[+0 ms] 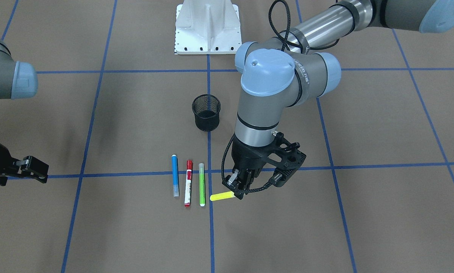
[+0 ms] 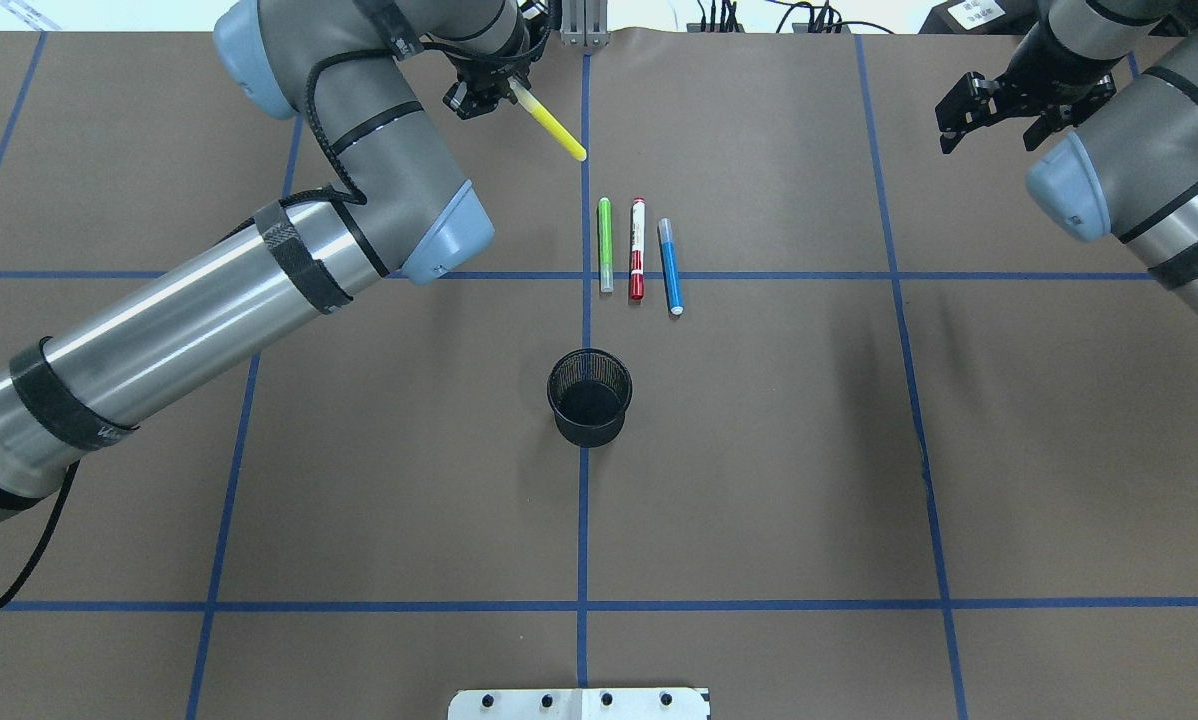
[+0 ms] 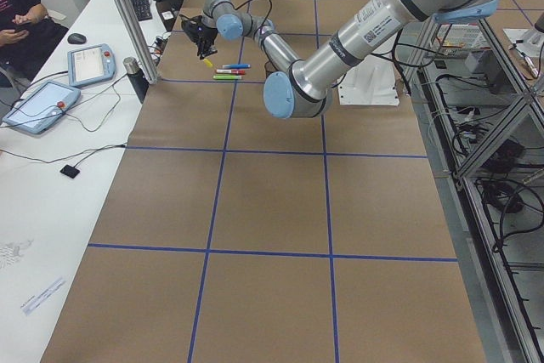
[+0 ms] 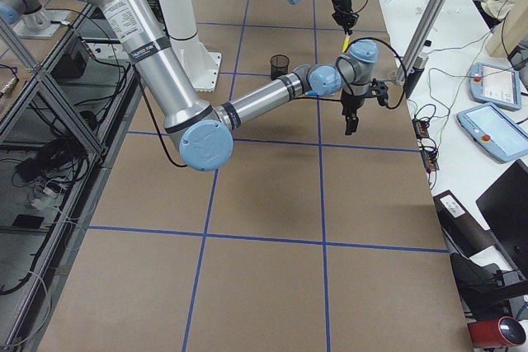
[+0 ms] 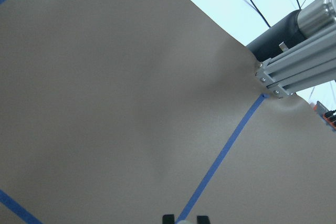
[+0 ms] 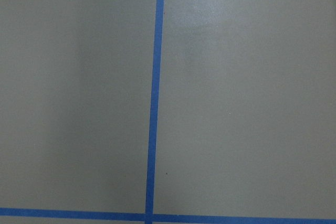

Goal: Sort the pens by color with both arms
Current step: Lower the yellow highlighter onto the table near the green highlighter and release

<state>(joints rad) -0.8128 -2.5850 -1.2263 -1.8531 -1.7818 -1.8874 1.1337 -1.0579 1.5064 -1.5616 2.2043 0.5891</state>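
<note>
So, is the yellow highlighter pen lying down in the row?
No, the left gripper holds the yellow highlighter pen by one end, beside the slim green pen.

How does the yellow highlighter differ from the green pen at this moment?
The yellow highlighter is gripped at one end by the left pincer; the green pen lies free on the table. The highlighter points crosswise toward the row; the green pen lies parallel to the red pen and blue pen. Both are slim markers outside the mesh cup.
</note>
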